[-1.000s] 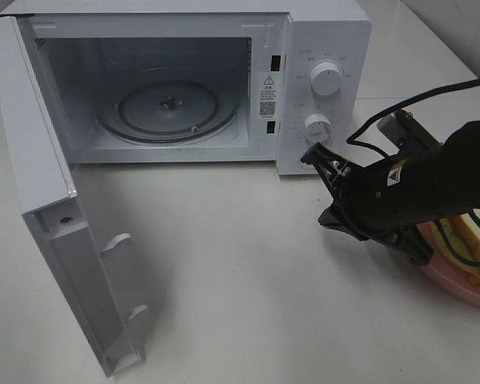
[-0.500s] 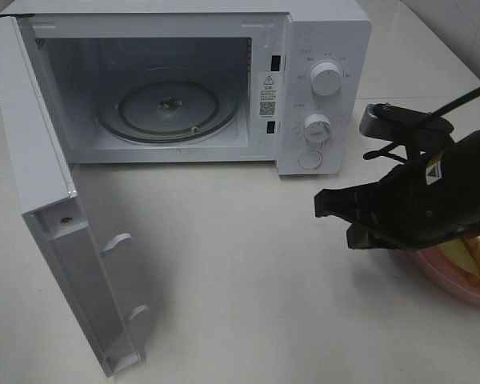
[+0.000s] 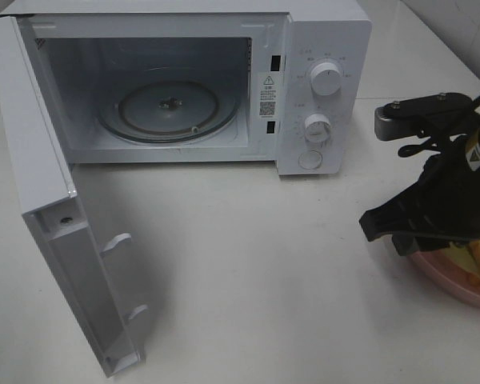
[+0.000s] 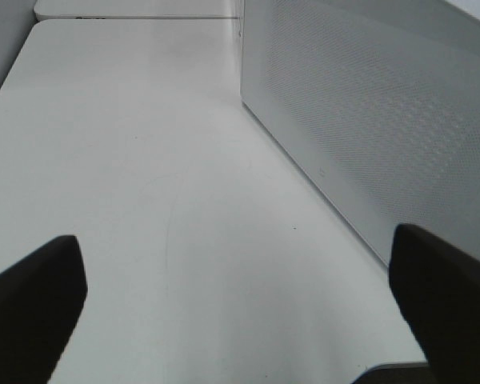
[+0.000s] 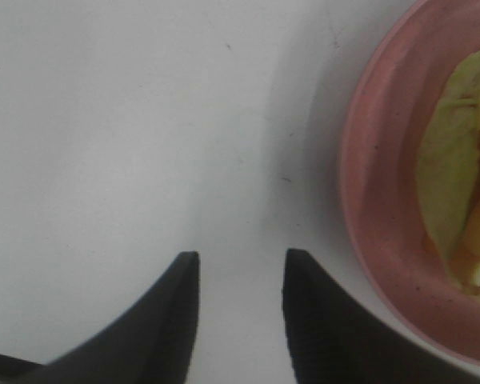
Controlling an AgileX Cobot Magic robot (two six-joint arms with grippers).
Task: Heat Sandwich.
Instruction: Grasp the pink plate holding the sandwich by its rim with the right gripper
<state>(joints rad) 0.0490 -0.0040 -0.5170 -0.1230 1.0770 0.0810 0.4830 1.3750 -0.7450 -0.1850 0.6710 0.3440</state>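
Exterior high shows a big white table (image 3: pixel 248 272) with a white microwave (image 3: pixel 324 32) at the back. Its door (image 3: pixel 40 184) hangs wide open on the left side. Inside lies a round glass tray (image 3: pixel 168 108), and it has no food on it. The black right arm (image 3: pixel 456 184) leans over the right edge of the table, in front of the microwave and off to its right. Under the arm sits a round pink plate (image 3: pixel 452 282), partly hidden by it. The sandwich (image 5: pixel 452 172) lies on that plate, with green lettuce and a bit of orange showing. The right gripper (image 5: pixel 240 258) hangs over bare table just beside the plate's rim. Its jaws stand a little apart, with nothing between them. The left gripper (image 4: pixel 232 240) shows only in its own wrist view, low over the table near a white wall with tiny dots (image 4: pixel 368 112). Its jaws are spread wide and hold nothing. On the microwave's front are two round knobs, one upper (image 3: pixel 326 78) and one lower (image 3: pixel 317 126), with a small round button (image 3: pixel 310 160) under them.
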